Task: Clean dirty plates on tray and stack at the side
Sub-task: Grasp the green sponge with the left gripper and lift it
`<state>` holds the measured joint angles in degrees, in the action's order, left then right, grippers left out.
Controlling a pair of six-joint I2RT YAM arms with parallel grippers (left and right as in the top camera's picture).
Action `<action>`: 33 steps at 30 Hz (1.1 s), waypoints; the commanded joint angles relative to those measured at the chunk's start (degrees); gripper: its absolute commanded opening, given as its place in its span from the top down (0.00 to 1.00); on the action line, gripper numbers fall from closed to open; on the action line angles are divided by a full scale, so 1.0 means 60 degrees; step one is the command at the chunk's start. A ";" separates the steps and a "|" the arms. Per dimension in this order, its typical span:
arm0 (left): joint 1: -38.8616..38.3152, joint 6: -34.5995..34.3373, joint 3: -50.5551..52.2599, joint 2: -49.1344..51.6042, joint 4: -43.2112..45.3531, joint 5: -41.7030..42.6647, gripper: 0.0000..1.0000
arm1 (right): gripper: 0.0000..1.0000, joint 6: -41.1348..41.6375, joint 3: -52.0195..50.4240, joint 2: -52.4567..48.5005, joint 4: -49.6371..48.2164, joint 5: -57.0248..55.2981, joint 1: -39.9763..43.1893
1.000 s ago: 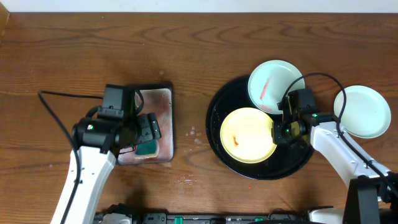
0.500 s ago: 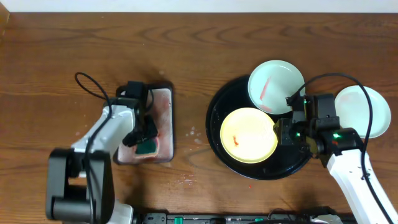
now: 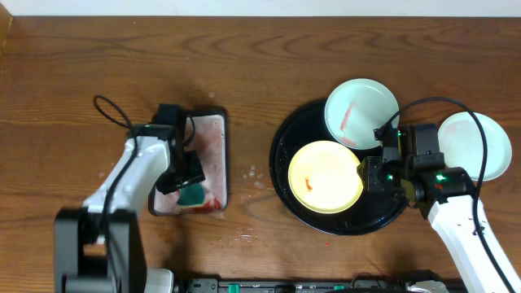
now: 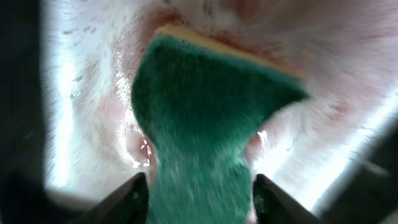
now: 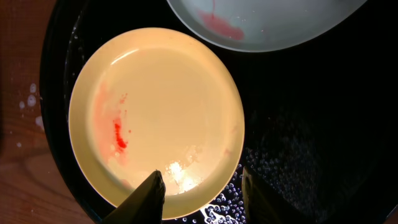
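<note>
The pale yellow plate [image 3: 324, 176] with a red smear lies in the round black tray [image 3: 286, 146]. A pale blue-white plate [image 3: 361, 112] with a red streak leans on the tray's far rim. A second blue-white plate [image 3: 476, 146] lies on the wood at the right. My right gripper [image 3: 368, 173] is open and straddles the yellow plate's right rim. In the right wrist view it [image 5: 200, 177] has one finger over the yellow plate [image 5: 161, 106] and one over the wet tray [image 5: 311, 124]. My left gripper [image 4: 202, 190] is half open at the green sponge [image 4: 205, 106].
The sponge [image 3: 193, 195] rests in the small rectangular black-rimmed tray [image 3: 213, 134], whose pinkish-white inside [image 4: 81, 93] is wet. Water drops lie on the wood [image 3: 252, 172] between the two trays. The left arm's cable loops over the table at the left.
The left arm has swung into a new pose while its gripper stays at the sponge. The right arm's elbow moved right; its gripper rose over the yellow plate's rim.
</note>
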<state>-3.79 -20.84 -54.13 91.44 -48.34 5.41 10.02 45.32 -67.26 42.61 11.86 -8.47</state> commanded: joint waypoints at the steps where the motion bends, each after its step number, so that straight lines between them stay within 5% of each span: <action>1: 0.0029 0.0113 -0.0171 -0.0667 -0.0182 0.0000 0.44 | 0.61 0.0000 0.0135 0.0047 0.0015 0.0073 0.0084; 7: 0.0029 -0.0069 0.1049 -0.0273 0.1089 0.0000 0.47 | 0.61 0.0007 0.0131 0.0033 0.0036 0.0073 0.0084; 12: 0.0033 -0.0109 0.1636 -0.0055 0.1923 0.0004 0.92 | 0.60 0.0007 0.0124 -0.0084 0.0113 0.0069 0.0084; 21: 0.0029 0.0193 -0.0204 -0.0404 0.0033 0.0029 0.93 | 0.57 0.0117 0.0106 -0.1421 -0.0022 -0.0215 0.0095; 27: -0.0350 0.0364 -0.2226 -0.1005 -0.1636 0.0882 0.93 | 0.71 0.0182 0.0106 -0.2568 -0.0441 -0.0215 0.0091; 33: -0.1712 -0.0149 -0.2419 -0.1501 -0.0984 0.2422 0.93 | 0.77 0.0186 0.0106 -0.3734 -0.1224 -0.0211 0.0091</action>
<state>-10.00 -19.68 -67.88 83.07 -55.18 13.69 10.61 45.32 -87.00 36.53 10.70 -8.45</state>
